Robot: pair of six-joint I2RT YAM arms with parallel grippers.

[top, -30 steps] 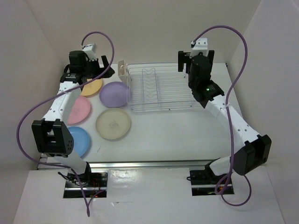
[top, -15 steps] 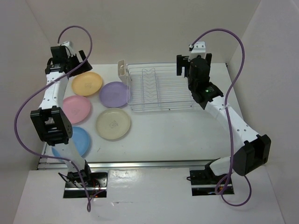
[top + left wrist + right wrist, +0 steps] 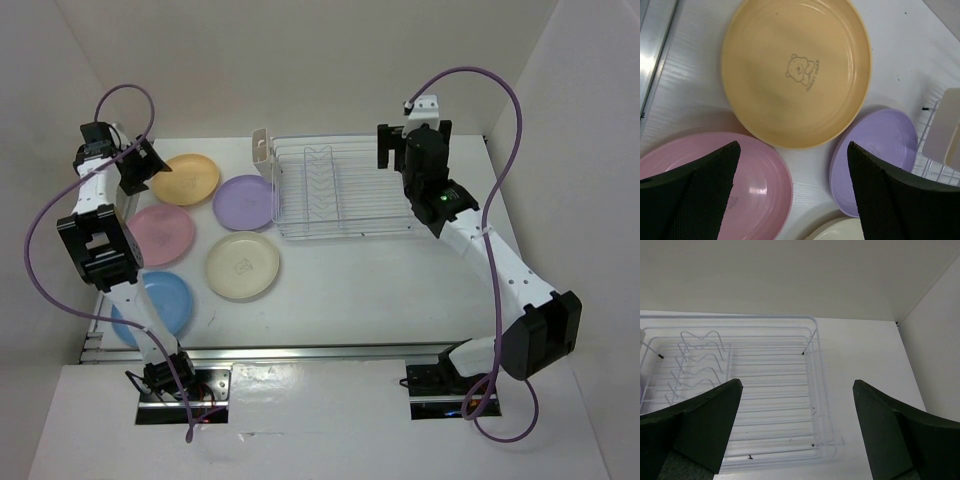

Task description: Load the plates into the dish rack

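White table (image 3: 400,285) bears dish rack (image 3: 345,200); beige walls (image 3: 330,70) around

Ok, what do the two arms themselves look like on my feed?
Both match: the left arm and right arm have white links between boxy black joint housings, each trailing a looping purple cable. The fingers are black wedges with mesh-textured inner faces. A small green light glows near the right arm's wrist.

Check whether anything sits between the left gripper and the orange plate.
Nothing visible does. The left gripper hangs open over the edge of the orange plate, with only air between them. The pink plate and purple plate lie beside it, not on it.
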